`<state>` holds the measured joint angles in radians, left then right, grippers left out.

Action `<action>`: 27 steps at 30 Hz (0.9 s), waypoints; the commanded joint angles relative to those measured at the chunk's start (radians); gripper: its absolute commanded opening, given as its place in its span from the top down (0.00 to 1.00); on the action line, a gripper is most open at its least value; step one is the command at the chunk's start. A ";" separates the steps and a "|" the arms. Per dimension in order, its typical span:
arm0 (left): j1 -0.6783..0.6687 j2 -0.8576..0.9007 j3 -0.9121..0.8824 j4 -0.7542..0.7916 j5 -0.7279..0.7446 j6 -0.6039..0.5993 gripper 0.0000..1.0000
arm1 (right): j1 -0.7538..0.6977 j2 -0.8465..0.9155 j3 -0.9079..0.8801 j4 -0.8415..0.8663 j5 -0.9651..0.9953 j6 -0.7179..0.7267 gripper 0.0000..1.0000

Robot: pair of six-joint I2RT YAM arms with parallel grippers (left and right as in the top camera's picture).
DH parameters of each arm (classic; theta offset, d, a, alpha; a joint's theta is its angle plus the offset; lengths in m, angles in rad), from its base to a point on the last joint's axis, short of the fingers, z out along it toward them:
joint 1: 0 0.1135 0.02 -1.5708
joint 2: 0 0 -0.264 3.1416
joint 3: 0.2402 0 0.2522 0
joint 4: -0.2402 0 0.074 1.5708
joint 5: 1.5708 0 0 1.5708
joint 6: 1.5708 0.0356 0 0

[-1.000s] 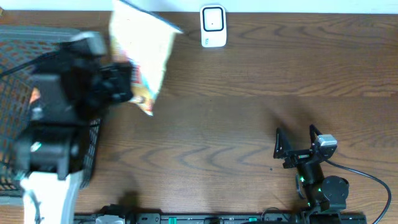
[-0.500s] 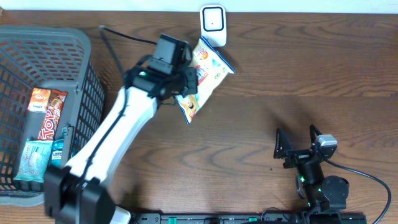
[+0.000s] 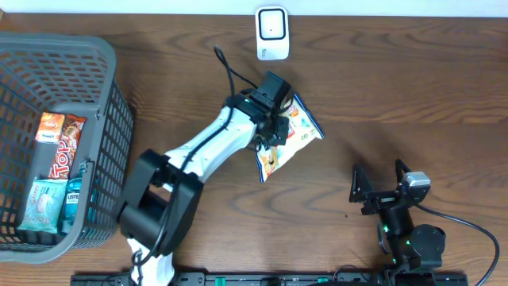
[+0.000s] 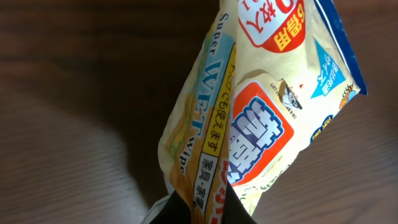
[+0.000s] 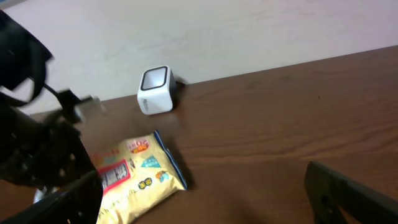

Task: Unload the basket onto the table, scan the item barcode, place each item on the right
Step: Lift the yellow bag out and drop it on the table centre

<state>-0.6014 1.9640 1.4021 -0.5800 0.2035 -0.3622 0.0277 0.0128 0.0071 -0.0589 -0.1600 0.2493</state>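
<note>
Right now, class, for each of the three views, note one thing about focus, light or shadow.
Overhead: evenly lit, with sharp edges on the wet-wipe packet. Left wrist: the packet's print is bright and crisp, the wood behind it dark and blurred. Right wrist: soft overall; its own fingers are dark blurs, and the scanner is recognisable.

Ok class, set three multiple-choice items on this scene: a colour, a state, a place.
1. The basket is: A grey; B red; C yellow.
2. The left claw is: A open, empty; B out of view; C shut on the wipes packet.
3. The white scanner stands: A in the basket; B at the table's far edge; C in the left claw.
Key: A, its mesh walls look grey; C, the packet is pinched in it; B, it sits alone by the far edge.
</note>
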 commanded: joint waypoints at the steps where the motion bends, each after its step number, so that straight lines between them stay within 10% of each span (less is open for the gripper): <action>1: 0.000 0.019 0.002 -0.002 -0.003 0.010 0.86 | 0.011 -0.004 -0.002 -0.003 0.004 0.005 0.01; 5: 0.001 0.008 0.003 -0.006 -0.004 0.010 0.20 | 0.011 -0.004 -0.002 -0.003 0.004 0.005 0.01; 7: 0.001 -0.004 0.003 -0.014 -0.008 0.010 0.01 | 0.011 -0.004 -0.002 -0.003 0.004 0.004 0.01; 27: 0.003 -0.560 0.004 -0.212 -0.534 0.055 0.01 | 0.011 -0.004 -0.002 -0.003 0.004 0.005 0.01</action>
<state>-0.6029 1.4986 1.4021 -0.7845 -0.1555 -0.3202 0.0277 0.0128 0.0071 -0.0589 -0.1600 0.2493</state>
